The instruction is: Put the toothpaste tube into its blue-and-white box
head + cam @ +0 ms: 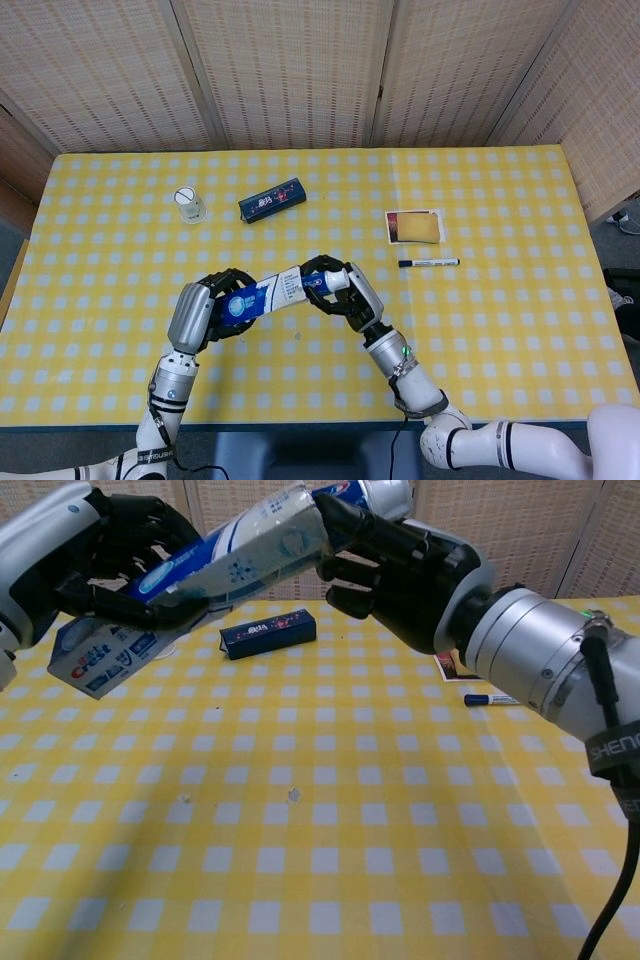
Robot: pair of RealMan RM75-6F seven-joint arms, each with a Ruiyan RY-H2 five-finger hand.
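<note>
Staged test room, checked tablecloth, woven screens

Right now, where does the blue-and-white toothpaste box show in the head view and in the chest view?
Head view: the toothpaste box sits low and left of centre, held above the table by the left hand.
Chest view: the same box fills the upper left, slanting up to the right.
Shared landmark: the dark blue box lying on the yellow checked tablecloth behind it.
</note>
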